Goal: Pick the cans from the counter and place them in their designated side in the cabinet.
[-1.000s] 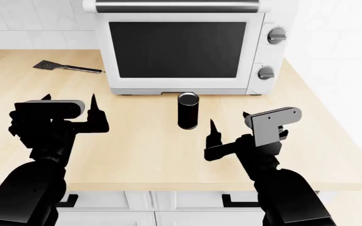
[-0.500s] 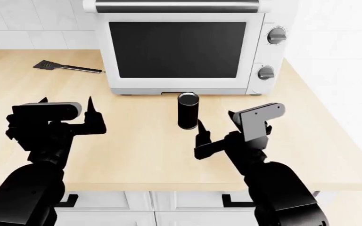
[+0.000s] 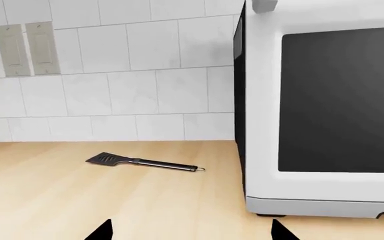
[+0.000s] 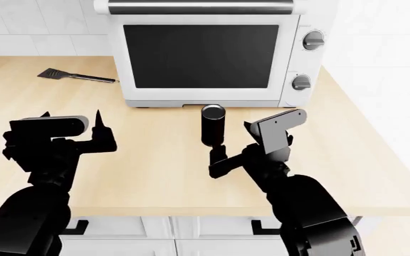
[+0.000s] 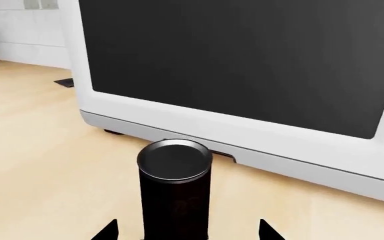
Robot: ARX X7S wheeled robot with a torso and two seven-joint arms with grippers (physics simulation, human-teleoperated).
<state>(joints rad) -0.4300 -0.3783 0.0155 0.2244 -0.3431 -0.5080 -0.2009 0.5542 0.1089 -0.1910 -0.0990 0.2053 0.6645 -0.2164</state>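
Observation:
A tall, near-black can with a metal top stands upright on the beige counter, just in front of the white oven. My right gripper is open and right beside the can, on its near right. In the right wrist view the can rises between the two spread fingertips of the right gripper, and I see no contact. My left gripper hovers open over the counter's left part with nothing in it; the left wrist view shows the left gripper over bare wood. The red can and the cabinet are out of view.
A large white countertop oven with a dark glass door and two knobs stands at the back, close behind the can. A black spatula lies at the back left, the same spatula showing near the tiled wall. White drawers sit under the counter's front edge.
My right gripper has moved left and forward, from off to the can's right to right beside it with the can between its fingertips. The left gripper drifted slightly left.

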